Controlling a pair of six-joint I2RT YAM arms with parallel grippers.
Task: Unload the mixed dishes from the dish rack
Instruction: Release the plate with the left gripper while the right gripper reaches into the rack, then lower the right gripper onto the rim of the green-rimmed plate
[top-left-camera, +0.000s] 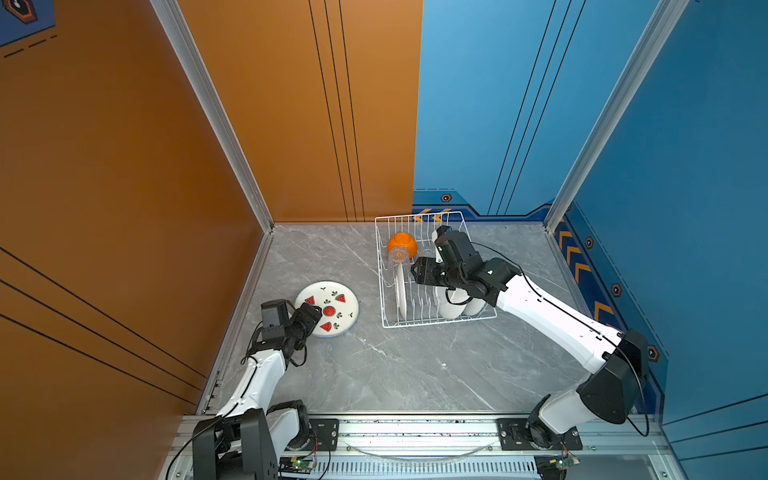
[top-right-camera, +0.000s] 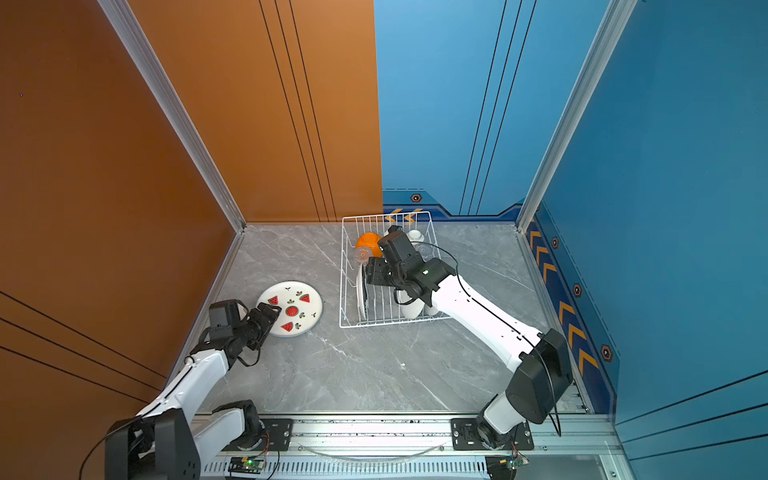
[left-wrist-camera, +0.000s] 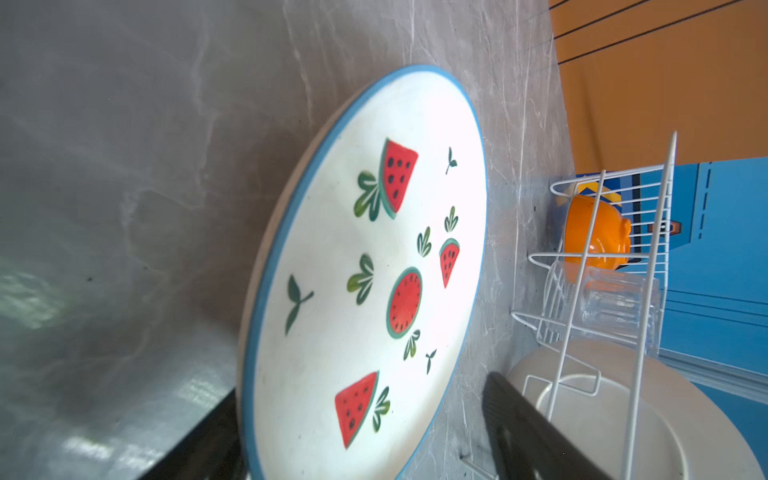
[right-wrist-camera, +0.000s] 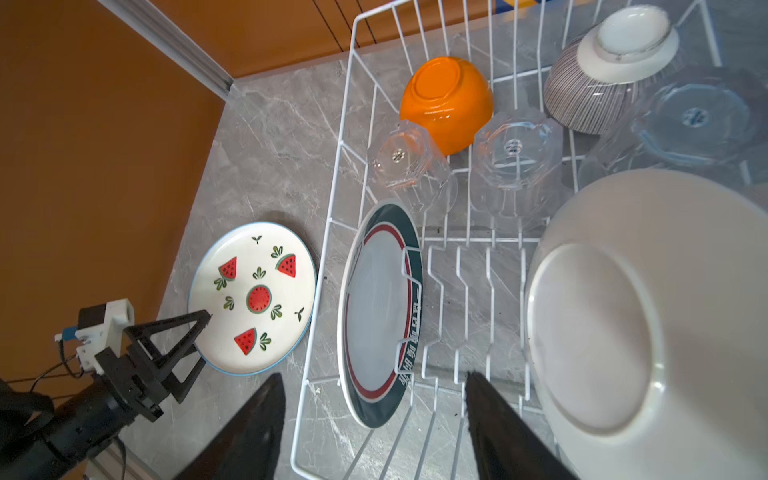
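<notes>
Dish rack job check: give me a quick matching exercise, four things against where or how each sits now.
1 watermelon plate
2 teal-rimmed plate
3 orange bowl
4 right fingers

A upside down in the dish rack
B apart, over the rack, holding nothing
C flat on the table, outside the rack
D standing on edge in the rack

Pairs: 1-C, 2-D, 3-A, 4-B

A grey marble-patterned tabletop (top-left-camera: 415, 365) is filling the cell floor; orange wall panels (top-left-camera: 104, 166) are closing its left and part of the back; blue wall panels (top-left-camera: 478, 104) are closing the rest, carrying orange chevrons (top-left-camera: 602, 311) along the foot. Aluminium posts (top-left-camera: 212, 112) are rising from the far corners; an aluminium rail (top-left-camera: 415, 428) is running along the near edge, a green light (top-left-camera: 296, 461) glowing below it.
</notes>
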